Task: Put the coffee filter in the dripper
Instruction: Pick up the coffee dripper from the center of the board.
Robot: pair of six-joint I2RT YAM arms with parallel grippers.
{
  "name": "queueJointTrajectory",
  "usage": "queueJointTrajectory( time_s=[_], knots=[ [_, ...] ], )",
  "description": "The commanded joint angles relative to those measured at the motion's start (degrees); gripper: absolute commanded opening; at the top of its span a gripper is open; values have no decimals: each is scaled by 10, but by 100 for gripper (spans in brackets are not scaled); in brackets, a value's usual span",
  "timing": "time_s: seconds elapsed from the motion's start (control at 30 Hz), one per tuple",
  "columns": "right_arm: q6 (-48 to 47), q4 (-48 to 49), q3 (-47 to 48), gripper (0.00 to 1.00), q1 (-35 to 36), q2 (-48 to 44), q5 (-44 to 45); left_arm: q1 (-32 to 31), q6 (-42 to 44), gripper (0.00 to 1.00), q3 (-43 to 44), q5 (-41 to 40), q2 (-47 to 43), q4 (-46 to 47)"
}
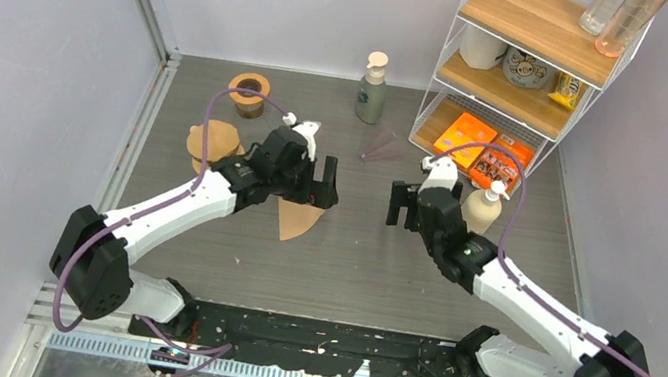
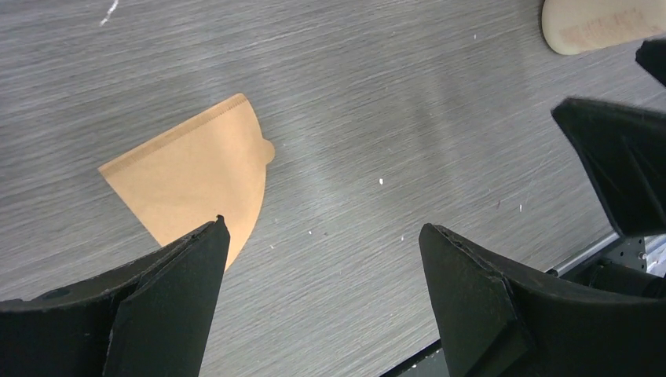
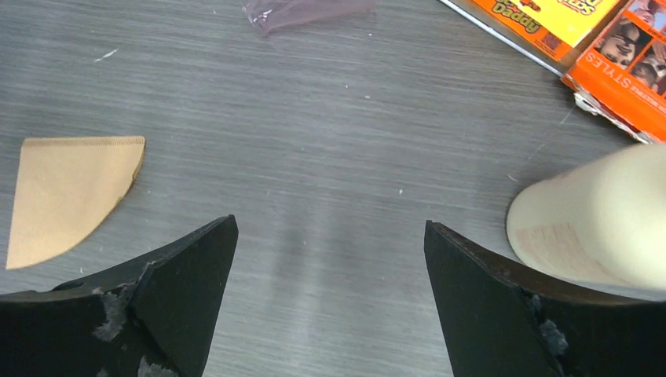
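A tan paper coffee filter [image 1: 295,219] lies flat on the grey table; it also shows in the left wrist view [image 2: 188,177] and the right wrist view [image 3: 67,196]. My left gripper [image 1: 312,191] is open and empty high above the filter's far edge; in its wrist view [image 2: 322,228] its left finger [image 2: 169,290] overlaps the filter's near corner. My right gripper [image 1: 405,206] [image 3: 330,224] is open and empty over bare table to the filter's right. A translucent purple cone [image 1: 380,143] [image 3: 306,12], which may be the dripper, lies on its side behind the grippers.
A brown cup with a tan ring [image 1: 249,94] and a tan rounded object [image 1: 213,143] stand at back left. A green pump bottle [image 1: 373,88] stands at the back. A beige bottle [image 1: 481,210] [image 3: 597,216] stands beside my right gripper. A wire shelf [image 1: 531,68] holds orange boxes [image 3: 605,35].
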Motion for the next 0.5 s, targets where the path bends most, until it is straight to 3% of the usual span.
queueJointTrajectory(
  time_s=[0.0,0.17,0.4,0.47],
  knots=[
    [7,13,92,95,-30,69,-42,-3,-15,100,-9,24,14,66],
    [-58,10,195,95,-58,187,-61,-4,-10,99,-25,39,16,79],
    [-103,-36,390,99,-139,366,-238,-3,3,100,-60,54,-12,93],
    [-125,-45,429,99,-146,402,-252,-3,6,99,-68,49,-22,95]
  ],
)
